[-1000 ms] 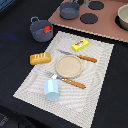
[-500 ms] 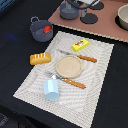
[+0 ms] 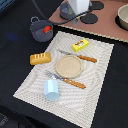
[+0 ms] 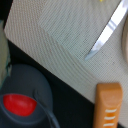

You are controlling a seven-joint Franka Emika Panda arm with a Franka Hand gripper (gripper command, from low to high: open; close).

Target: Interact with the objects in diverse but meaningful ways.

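The dark tabletop (image 3: 117, 95) carries a pale woven placemat (image 3: 100, 65), laid at an angle. A pinkish-brown board (image 3: 107, 25) lies beyond the mat, toward the exterior view's upper right.

The arm's white body (image 3: 80, 5) shows at the upper edge of the exterior view, above the board. The pincer itself shows only faintly below it, and is partly open.

A grey handled pot (image 3: 39, 30) stands on the tabletop just off the mat's far corner, on the exterior view's left. The red tomato (image 3: 47, 29) sits inside it. In the wrist view the same pot (image 4: 30, 82) appears with the tomato (image 4: 19, 105) in it, beside the mat edge (image 4: 60, 35).

A tan round plate (image 3: 68, 65) rests at the centre of the mat. The light-blue cup (image 3: 51, 90) stands on the mat near its closest edge, well apart from the plate.

The golden-brown bread loaf (image 3: 40, 58) lies on the mat at the exterior view's left of the plate; the wrist view shows one end of it (image 4: 107, 105).

An orange-handled fork (image 3: 66, 80) lies just beside the plate on its near side. An orange-handled knife (image 3: 80, 56) lies on its far side; its blade (image 4: 105, 35) shows in the wrist view.

The yellow rectangular packet (image 3: 80, 45) lies on the mat beyond the knife.
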